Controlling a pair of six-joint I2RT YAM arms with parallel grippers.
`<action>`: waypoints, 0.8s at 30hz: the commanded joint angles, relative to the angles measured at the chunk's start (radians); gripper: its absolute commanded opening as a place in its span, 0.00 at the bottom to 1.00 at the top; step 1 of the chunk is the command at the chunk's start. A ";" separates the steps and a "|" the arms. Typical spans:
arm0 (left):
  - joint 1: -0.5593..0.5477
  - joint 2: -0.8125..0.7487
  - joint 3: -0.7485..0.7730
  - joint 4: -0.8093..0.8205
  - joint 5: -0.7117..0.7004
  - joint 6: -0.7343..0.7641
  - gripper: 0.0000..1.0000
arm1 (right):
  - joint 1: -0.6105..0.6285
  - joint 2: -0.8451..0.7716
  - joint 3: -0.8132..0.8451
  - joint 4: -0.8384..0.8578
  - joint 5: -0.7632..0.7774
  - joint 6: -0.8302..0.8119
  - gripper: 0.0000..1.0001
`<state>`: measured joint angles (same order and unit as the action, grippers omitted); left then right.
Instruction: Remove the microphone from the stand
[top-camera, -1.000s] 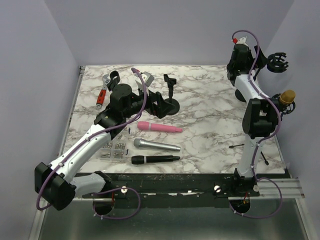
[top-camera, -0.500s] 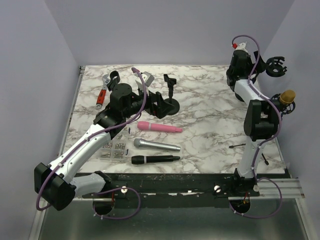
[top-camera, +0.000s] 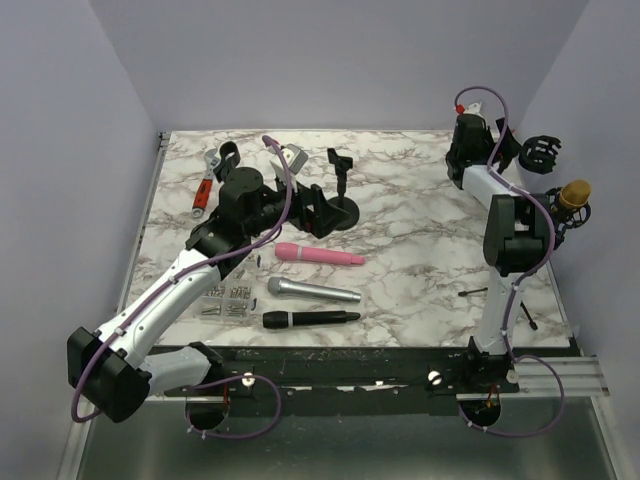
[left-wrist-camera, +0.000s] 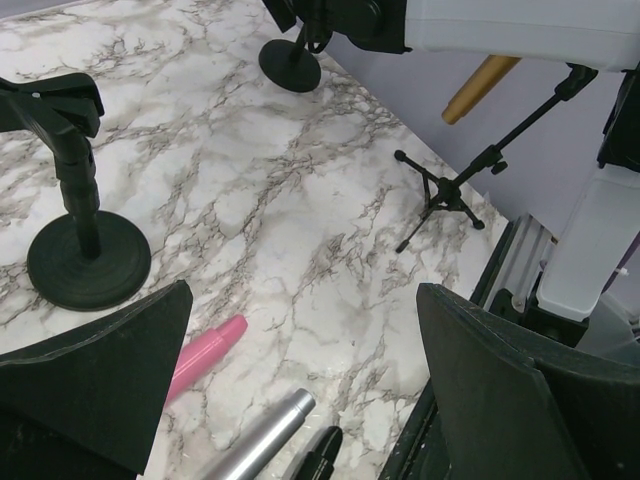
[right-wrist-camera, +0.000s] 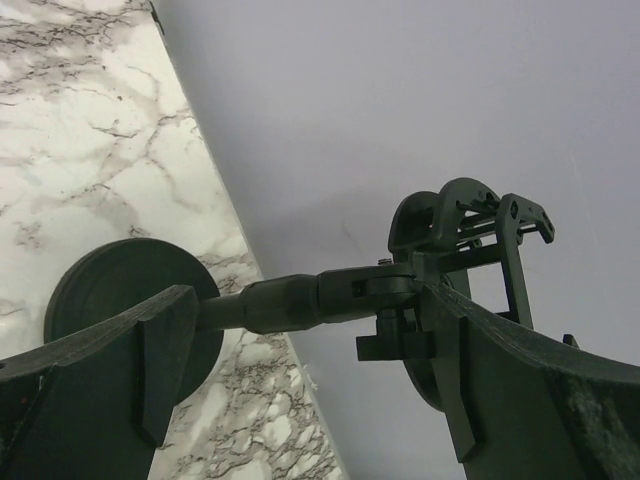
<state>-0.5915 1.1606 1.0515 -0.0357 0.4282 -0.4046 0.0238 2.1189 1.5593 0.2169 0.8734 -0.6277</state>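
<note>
Worktop: white marble-patterned worktop, both arm bases at its near edge.
Far left: red-handled adjustable wrench lying flat near the far-left corner.
Near left: cluster of small silver metal parts beside the left arm's forearm; too small to tell what they are.
Left fingers: the left fingers are spread wide with nothing between them, hovering over the worktop just left of the short stand.
Short stand: black round-based microphone stand, upright, its clip at the top empty.
Loose microphones: pink handheld microphone, silver handheld microphone and black handheld microphone lie side by side on the worktop, pink farthest and black nearest, none touching another.
Right fingers: the right fingers are also wide open and grip nothing. In the right wrist view the stem of the far stand shows between them, but I cannot tell whether they reach it.
Far stand: black round-based stand with a ring-shaped cradle at the far right, against the wall, its cradle empty.
Task microphone: gold microphone sits in the holder of a thin black tripod boom stand at the worktop's right edge, well apart from both sets of fingers.
</note>
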 joint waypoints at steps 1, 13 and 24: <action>-0.004 -0.028 -0.003 -0.006 0.018 0.015 0.99 | -0.002 0.033 0.021 -0.190 -0.038 0.109 1.00; -0.001 -0.044 -0.010 0.005 0.047 0.024 0.99 | 0.129 -0.435 -0.064 -0.380 -0.267 0.328 1.00; -0.003 -0.129 0.008 -0.099 0.120 0.037 0.98 | 0.146 -1.059 -0.332 -0.436 -0.695 0.838 1.00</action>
<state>-0.5911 1.0889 1.0340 -0.0860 0.4839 -0.3859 0.1745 1.1751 1.2617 -0.1234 0.3157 0.0044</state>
